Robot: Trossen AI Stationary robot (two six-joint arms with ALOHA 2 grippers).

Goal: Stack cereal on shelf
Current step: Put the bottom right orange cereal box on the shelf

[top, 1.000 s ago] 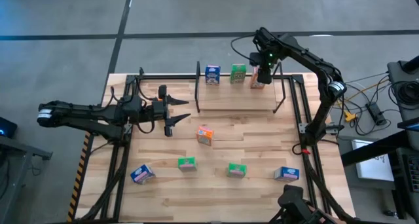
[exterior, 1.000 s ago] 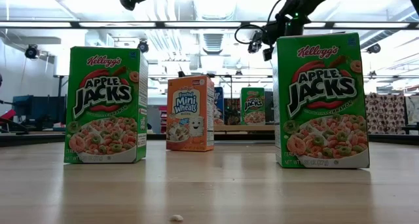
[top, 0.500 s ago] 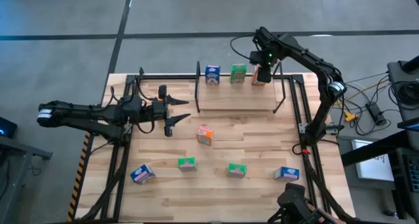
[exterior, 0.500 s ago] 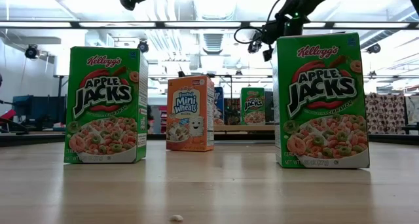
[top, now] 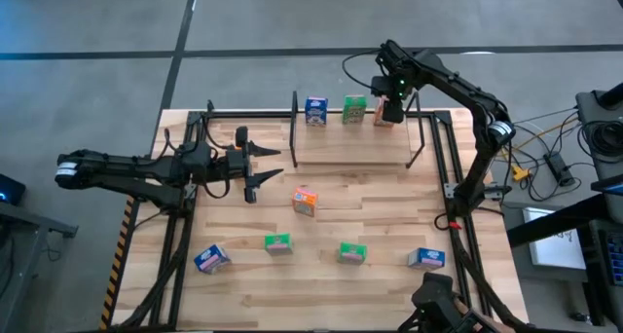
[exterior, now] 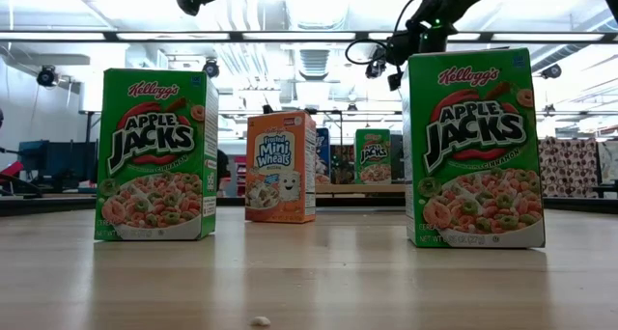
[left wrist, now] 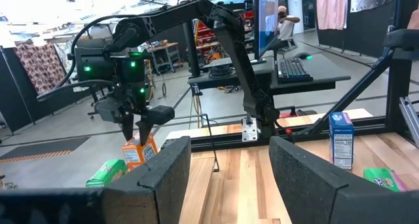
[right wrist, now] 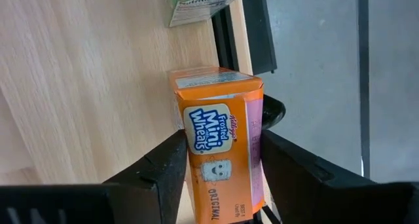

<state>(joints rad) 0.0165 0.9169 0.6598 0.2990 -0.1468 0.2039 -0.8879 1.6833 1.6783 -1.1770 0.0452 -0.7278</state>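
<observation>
Counter (top: pixel 389 221): pale planked wood, flat.

Shelf (top: pixel 350 150): light board in thin black rods, at twelve o'clock; blue and green boxes already stand there.

My left gripper (top: pixel 261 169): parked at nine o'clock, unclenched, empty.

My right gripper (right wrist: pixel 216 165): straddling the orange box (right wrist: pixel 219 152), printed cardboard, upright at the row's three o'clock end; whether I am gripping or releasing, I cannot tell.

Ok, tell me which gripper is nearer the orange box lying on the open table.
Left. The left gripper waits high above the table, to the left of the orange box; the right gripper is farther off, over the shelf.
</observation>
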